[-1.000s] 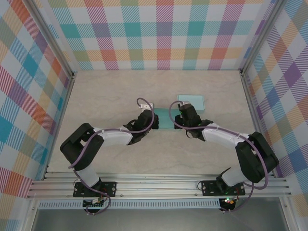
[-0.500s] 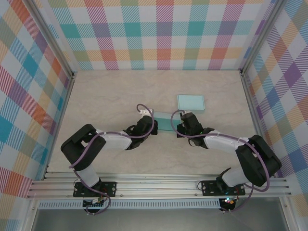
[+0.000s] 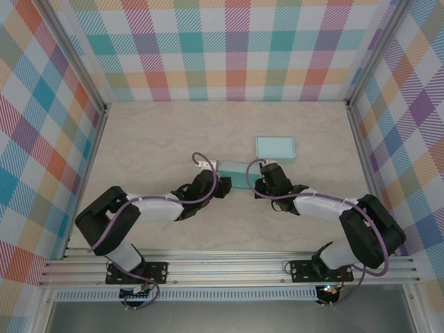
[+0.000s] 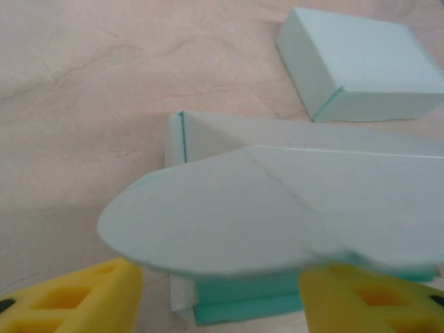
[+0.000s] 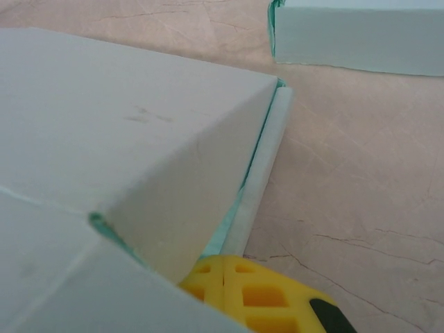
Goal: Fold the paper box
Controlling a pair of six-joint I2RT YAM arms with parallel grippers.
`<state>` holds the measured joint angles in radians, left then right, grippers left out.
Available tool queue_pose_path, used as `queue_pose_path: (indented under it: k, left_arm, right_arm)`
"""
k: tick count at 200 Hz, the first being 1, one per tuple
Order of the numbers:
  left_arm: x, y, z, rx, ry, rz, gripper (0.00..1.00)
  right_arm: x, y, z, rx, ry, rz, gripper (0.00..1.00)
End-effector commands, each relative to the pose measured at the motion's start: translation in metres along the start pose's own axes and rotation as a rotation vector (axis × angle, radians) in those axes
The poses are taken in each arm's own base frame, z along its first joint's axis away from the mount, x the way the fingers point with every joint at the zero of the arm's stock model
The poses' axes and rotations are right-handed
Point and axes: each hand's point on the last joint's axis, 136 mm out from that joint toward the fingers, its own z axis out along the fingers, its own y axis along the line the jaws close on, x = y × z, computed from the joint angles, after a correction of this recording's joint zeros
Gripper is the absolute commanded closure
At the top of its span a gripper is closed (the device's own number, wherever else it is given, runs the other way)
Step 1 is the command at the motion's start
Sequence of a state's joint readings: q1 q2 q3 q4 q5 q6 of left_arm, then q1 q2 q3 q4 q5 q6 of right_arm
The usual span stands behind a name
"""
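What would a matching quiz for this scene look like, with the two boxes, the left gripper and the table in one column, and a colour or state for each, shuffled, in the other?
Things:
1. closed box
2. half-folded box
3. left gripper
4. table

Colours and states:
A. marbled beige
B. yellow fingers
C. flap raised, not yet shut
D. all sides shut, lying flat

Pairs: 1-D, 2-C, 3-B, 4-A
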<state>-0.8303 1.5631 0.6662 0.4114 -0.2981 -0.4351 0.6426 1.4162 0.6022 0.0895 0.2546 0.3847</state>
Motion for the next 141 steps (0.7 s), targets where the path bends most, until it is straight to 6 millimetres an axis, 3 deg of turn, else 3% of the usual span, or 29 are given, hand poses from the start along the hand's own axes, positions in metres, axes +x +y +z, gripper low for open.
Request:
queue_pose_path:
  k: [1,41,59,87,105,141]
  left_arm:
    - [0.0,-0.002,-0.022,0.019,0.009,0.004,0.32]
    - [-0.015,0.003,-0.064,0.019,-0.022,-0.02,0.28]
    - [-0.031,0.009,-0.082,-0.01,-0.052,-0.022,0.23]
    - [-0.06,0.012,-0.105,-0.058,-0.093,0.004,0.12]
    - [-0.077,0.01,-0.113,-0.078,-0.116,0.017,0.0]
    - [-0.111,0.016,-0.116,-0.191,-0.116,0.073,0.0]
  right_arm:
    - [-0.007,0.005,-0.002,-0.003,-0.013,-0.002,1.0]
    - [-0.008,0.011,-0.01,-0.017,0.0,-0.013,0.97]
    - [-0.008,0.015,-0.016,-0.03,0.002,-0.02,0.78]
    - [-0.007,0.017,-0.032,-0.04,0.008,-0.024,0.41]
    - [-0.008,0.018,-0.043,-0.049,0.013,-0.022,0.24]
    - [-0.02,0.018,-0.08,-0.077,-0.029,0.017,0.0]
